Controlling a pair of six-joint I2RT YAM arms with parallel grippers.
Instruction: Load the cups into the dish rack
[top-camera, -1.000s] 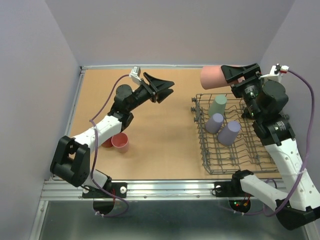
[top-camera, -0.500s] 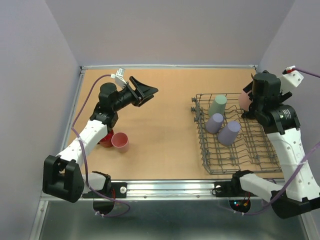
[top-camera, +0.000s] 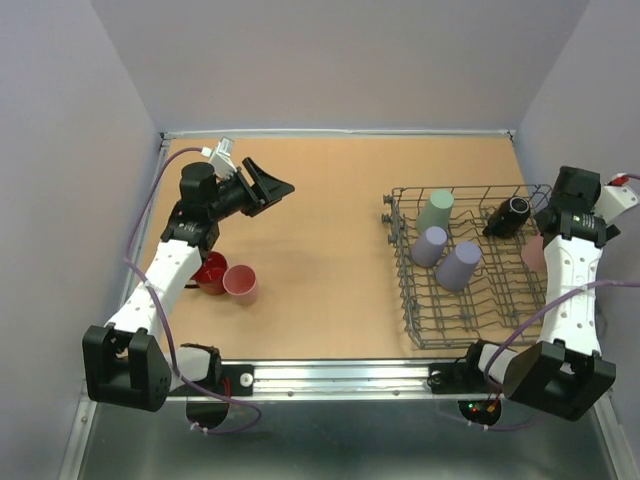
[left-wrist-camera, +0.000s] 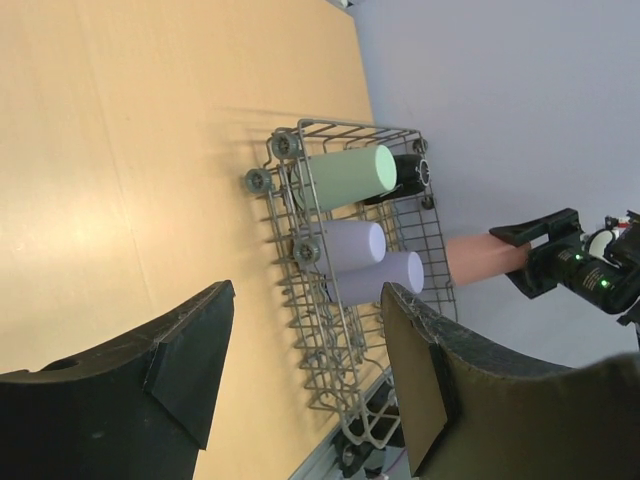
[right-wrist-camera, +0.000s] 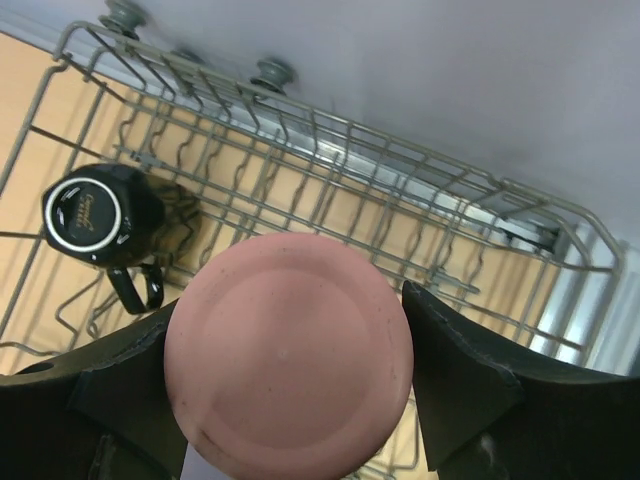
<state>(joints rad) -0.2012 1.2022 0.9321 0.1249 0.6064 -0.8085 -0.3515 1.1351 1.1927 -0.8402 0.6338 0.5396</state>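
- Tan wooden table (top-camera: 330, 200), boxed in by pale lilac walls.
- On its right half: a grey wire dish rack (top-camera: 470, 335) with raised sides and upright prongs.
- In the rack's far-left corner: a sage-green cup (top-camera: 436, 211), leaning on the wires.
- Just in front of that: a lavender cup (top-camera: 430, 246) and a second lavender cup (top-camera: 459, 265), side by side, also leaning.
- Further right along the rack's far side: a dark mug (top-camera: 508, 216), tipped off upright.
- Over the rack's right end, near the dark mug: the right gripper (right-wrist-camera: 290, 350), fingers pressed against both sides of a pink cup (top-camera: 534, 254), flat base toward the wrist camera; cannot tell whether it touches the wires.
- Above the table's far-left part: the left gripper (top-camera: 275, 190), fingers spread wide with nothing between them, aimed toward the rack.
- Beside the left arm, well apart from the rack: a red mug (top-camera: 211, 272), partly hidden by the arm, and the other pink cup (top-camera: 240, 284) just beside it, mouth up.
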